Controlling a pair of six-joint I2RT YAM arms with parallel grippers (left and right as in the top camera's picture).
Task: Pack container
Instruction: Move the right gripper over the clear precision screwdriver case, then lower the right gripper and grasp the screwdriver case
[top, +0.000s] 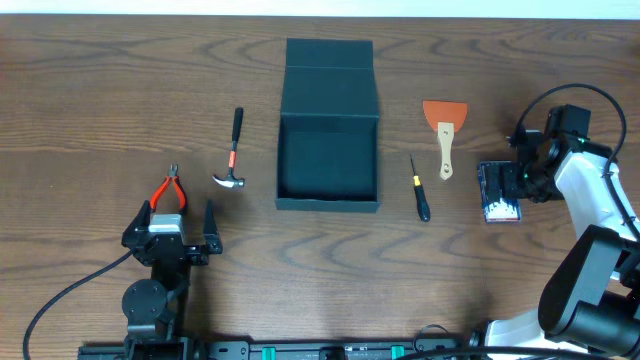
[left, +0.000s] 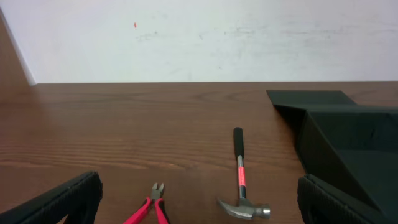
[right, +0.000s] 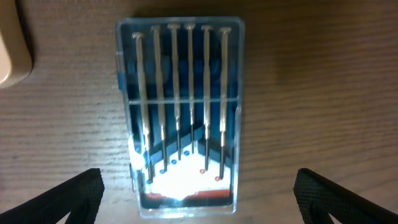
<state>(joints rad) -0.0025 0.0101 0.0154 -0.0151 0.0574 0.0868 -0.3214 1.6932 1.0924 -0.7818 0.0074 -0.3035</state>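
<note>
The left arm sits folded low at the near left of the counter. Its gripper points level toward the far wall, jaws wide apart and empty, with the pliers just ahead. The right arm reaches out on the right, wrist bent straight down. Its gripper hangs above the bit case, jaws spread wide on either side of it. The container stands mid-counter, lid flipped back, between hammer and screwdriver.
</note>
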